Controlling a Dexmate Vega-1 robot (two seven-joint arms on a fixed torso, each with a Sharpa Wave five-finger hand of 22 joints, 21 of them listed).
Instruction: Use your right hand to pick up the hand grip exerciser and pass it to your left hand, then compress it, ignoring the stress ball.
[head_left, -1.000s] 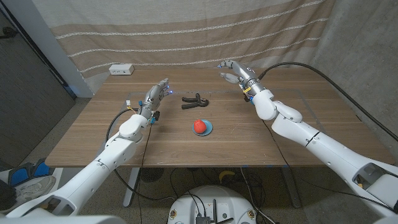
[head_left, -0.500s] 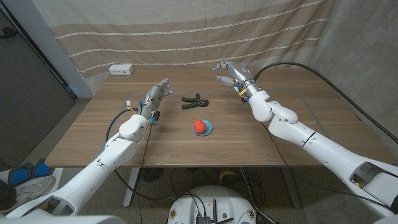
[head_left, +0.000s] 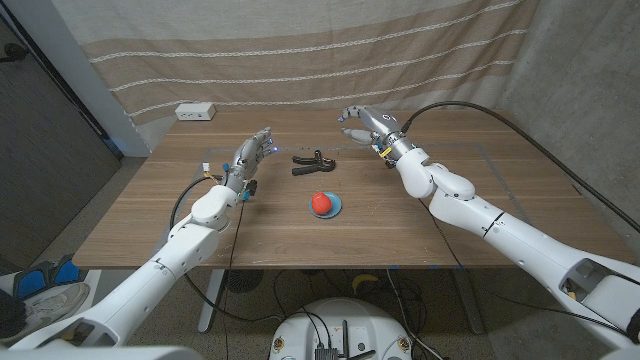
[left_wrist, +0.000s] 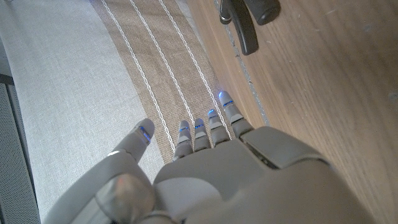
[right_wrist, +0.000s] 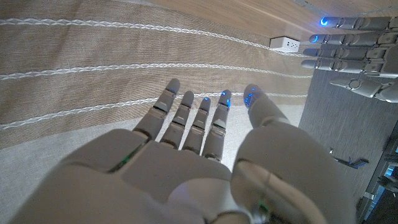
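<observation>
The black hand grip exerciser lies on the wooden table toward its far middle; its handles also show in the left wrist view. My right hand hovers above the table to the right of the exerciser, fingers spread and holding nothing, as the right wrist view confirms. My left hand stands left of the exerciser with fingers straight and apart, empty; the left wrist view shows the same. A red stress ball sits on a small blue dish nearer to me.
A white power strip lies at the table's far left corner. A striped beige curtain hangs behind the table. My left hand also appears in the right wrist view. Bare wood stretches along the table's front.
My right hand has moved left and slightly lower, toward the exerciser. The left hand, exerciser and ball have stayed put.
</observation>
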